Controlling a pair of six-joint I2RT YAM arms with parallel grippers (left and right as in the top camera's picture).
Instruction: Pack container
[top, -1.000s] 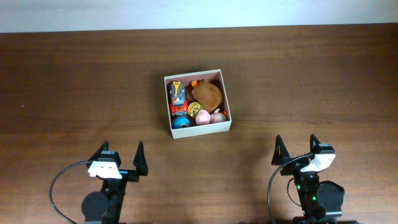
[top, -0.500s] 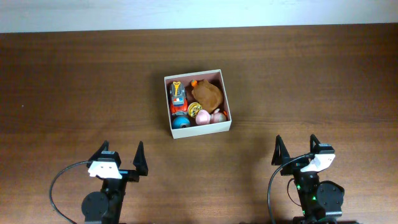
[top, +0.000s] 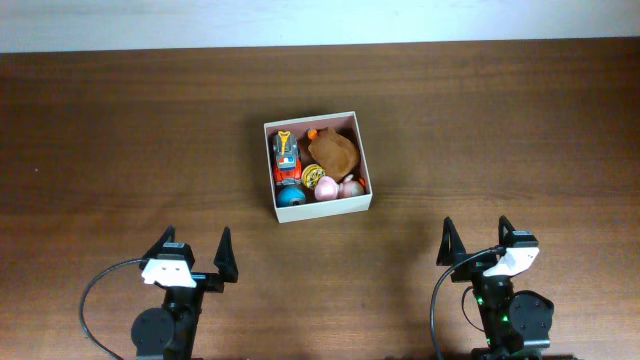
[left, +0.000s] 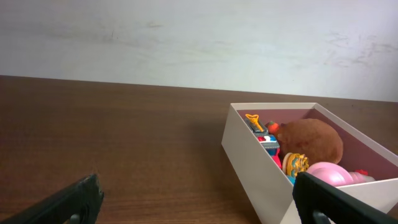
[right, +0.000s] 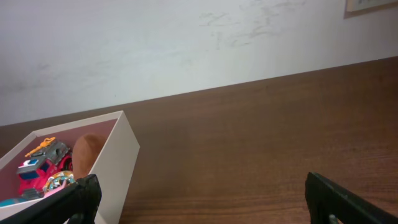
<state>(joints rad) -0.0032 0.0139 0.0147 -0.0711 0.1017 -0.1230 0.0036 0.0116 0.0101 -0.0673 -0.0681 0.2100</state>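
We see the container on the brown wooden table, about midway between left and right and well beyond both arms, its white walls upright and its pinkish inside packed with small toys. A red and orange toy truck lies along its left side, and a brown plush toy fills the far right corner. A blue ball sits in the near left corner, with a pink toy just right of it against the near wall. Between the truck and the pink toy is a small round yellow piece, perhaps a doughnut, though we cannot make it out. The left gripper hovers at the near left, its jaws spread wide and holding nothing. The right gripper hovers at the near right, likewise wide and empty. A white wall rises behind the table's far edge.
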